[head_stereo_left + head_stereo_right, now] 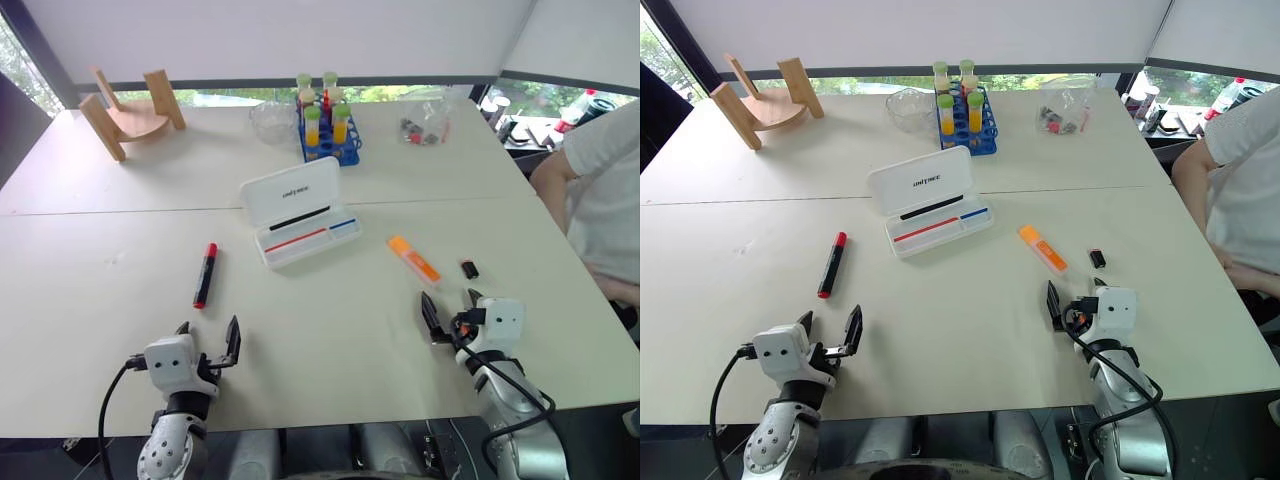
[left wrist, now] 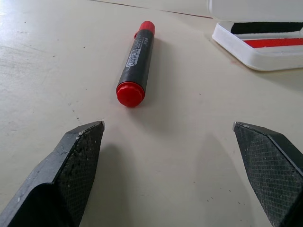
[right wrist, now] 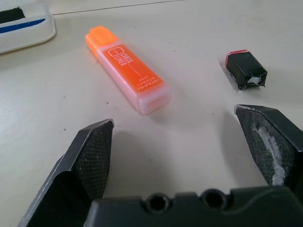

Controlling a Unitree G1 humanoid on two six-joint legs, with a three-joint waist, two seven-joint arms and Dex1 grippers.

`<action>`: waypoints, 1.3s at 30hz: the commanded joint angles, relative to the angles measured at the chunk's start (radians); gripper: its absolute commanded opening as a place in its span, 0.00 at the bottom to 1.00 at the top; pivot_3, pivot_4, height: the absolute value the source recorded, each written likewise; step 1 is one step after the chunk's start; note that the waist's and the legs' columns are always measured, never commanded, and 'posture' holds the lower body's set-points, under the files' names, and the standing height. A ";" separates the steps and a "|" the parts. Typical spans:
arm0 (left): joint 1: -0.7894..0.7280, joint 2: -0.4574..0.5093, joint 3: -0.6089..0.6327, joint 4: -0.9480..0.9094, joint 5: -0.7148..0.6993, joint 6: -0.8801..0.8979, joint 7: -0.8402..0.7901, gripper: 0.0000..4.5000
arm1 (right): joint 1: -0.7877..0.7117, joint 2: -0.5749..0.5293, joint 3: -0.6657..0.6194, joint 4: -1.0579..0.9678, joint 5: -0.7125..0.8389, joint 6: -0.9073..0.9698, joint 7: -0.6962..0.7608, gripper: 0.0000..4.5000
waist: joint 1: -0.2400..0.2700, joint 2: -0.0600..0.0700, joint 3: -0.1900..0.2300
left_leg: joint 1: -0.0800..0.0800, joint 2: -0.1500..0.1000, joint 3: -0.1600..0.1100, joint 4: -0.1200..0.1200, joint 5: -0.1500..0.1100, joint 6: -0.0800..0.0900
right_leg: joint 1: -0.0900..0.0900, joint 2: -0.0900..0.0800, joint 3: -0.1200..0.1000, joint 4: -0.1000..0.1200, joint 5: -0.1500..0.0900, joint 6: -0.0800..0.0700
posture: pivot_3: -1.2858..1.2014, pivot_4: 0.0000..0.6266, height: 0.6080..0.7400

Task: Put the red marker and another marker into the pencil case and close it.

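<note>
Even, bright daylight falls on the table [image 1: 120, 290], coming from the windows [image 1: 240, 95] along its far edge (the strip of glass there looks washed out). Shadows are soft and short: a faint one beside the red marker [image 2: 136, 66], another under the pencil case [image 1: 298, 217]. The wrist views are sharp.

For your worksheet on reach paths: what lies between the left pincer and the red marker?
Only bare table, as the left wrist view shows, separates the open left pincer from the red marker.
</note>
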 commanded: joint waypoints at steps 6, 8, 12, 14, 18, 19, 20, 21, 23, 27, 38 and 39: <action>0.021 0.004 0.014 0.042 -0.008 -0.039 -0.014 0.99 | 0.007 -0.005 0.002 0.006 0.000 0.013 0.004 1.00 | 0.000 0.000 0.000 | 0.000 0.000 0.000 0.000 0.000 0.000 | 0.000 0.000 0.000 0.000 0.000 0.000 | 0.52 0.24 1.00; 0.020 0.004 0.015 0.050 -0.006 -0.046 -0.015 0.99 | 0.007 -0.004 0.002 0.005 0.000 0.013 0.003 1.00 | 0.000 0.001 -0.001 | 0.000 0.000 0.000 0.000 0.000 0.000 | 0.000 0.000 0.000 0.000 0.000 0.000 | 0.52 0.24 1.00; 0.016 0.005 0.018 0.064 -0.007 -0.057 -0.018 0.99 | 0.006 -0.004 0.000 0.008 0.001 0.011 0.003 1.00 | 0.000 0.002 -0.002 | 0.001 0.000 0.000 0.000 0.000 0.000 | 0.001 0.000 0.000 0.000 0.000 0.000 | 0.52 0.24 1.00; 0.014 0.005 0.020 0.070 -0.006 -0.062 -0.019 0.99 | 0.005 -0.005 0.000 0.010 0.001 0.010 0.003 1.00 | 0.000 0.003 -0.003 | 0.001 0.000 0.000 0.000 0.000 0.000 | 0.001 0.000 0.000 0.000 0.000 0.000 | 0.52 0.24 1.00; 0.010 0.006 0.024 0.075 -0.005 -0.068 -0.018 0.99 | 0.000 -0.004 0.003 0.009 -0.002 0.011 0.002 1.00 | 0.000 0.004 -0.004 | 0.001 0.000 0.000 0.000 0.000 0.000 | 0.001 0.000 0.000 0.000 0.000 0.000 | 0.52 0.24 1.00; 0.011 0.008 0.025 0.074 -0.003 -0.071 -0.018 0.99 | 0.001 -0.006 0.004 0.006 -0.002 0.013 0.003 1.00 | 0.000 0.004 -0.004 | 0.001 0.000 0.000 0.000 0.000 0.000 | 0.001 0.000 0.000 0.000 0.000 0.000 | 0.52 0.24 1.00; 0.011 0.014 0.026 0.072 0.004 -0.073 -0.019 0.99 | 0.004 -0.010 0.005 0.000 -0.005 0.013 0.006 1.00 | -0.001 0.004 -0.004 | 0.001 0.000 0.000 0.000 0.000 0.000 | 0.001 0.000 0.000 0.000 0.000 0.000 | 0.52 0.24 1.00; 0.012 0.022 0.029 0.061 0.005 -0.077 -0.024 0.99 | 0.010 -0.021 0.005 -0.011 -0.007 0.008 0.016 1.00 | -0.001 0.004 -0.004 | 0.001 0.000 0.000 0.000 0.000 0.000 | 0.001 0.000 0.000 0.000 0.000 0.000 | 0.52 0.24 1.00; 0.008 0.043 0.042 0.030 -0.006 -0.069 -0.037 0.99 | 0.019 -0.045 0.008 -0.034 -0.010 -0.003 0.040 1.00 | 0.000 0.004 -0.004 | 0.001 0.000 0.000 0.000 0.000 0.000 | 0.001 0.001 0.000 0.000 0.000 0.000 | 0.52 0.24 1.00; -0.026 0.143 0.071 -0.077 -0.046 -0.013 -0.104 0.99 | 0.003 -0.111 0.004 -0.093 0.012 0.007 0.101 1.00 | 0.001 0.003 -0.002 | -0.001 0.000 -0.001 0.000 0.000 0.000 | -0.001 0.001 0.000 0.000 0.000 0.000 | 0.52 0.24 1.00; -0.716 0.731 0.132 0.069 -0.516 0.431 -0.692 0.99 | -0.344 -0.631 -0.125 -0.251 0.502 0.458 0.590 1.00 | 0.002 0.006 0.009 | 0.001 0.000 -0.002 0.001 0.002 -0.001 | 0.001 0.001 -0.003 0.004 0.004 0.002 | 0.52 0.24 1.00; -0.777 0.742 0.089 0.130 -0.494 0.428 -0.759 0.99 | -0.372 -0.665 -0.117 -0.244 0.521 0.475 0.623 1.00 | 0.003 0.007 0.009 | -0.001 0.000 -0.003 0.001 0.002 -0.001 | -0.001 0.002 -0.003 0.004 0.005 0.002 | 0.52 0.24 1.00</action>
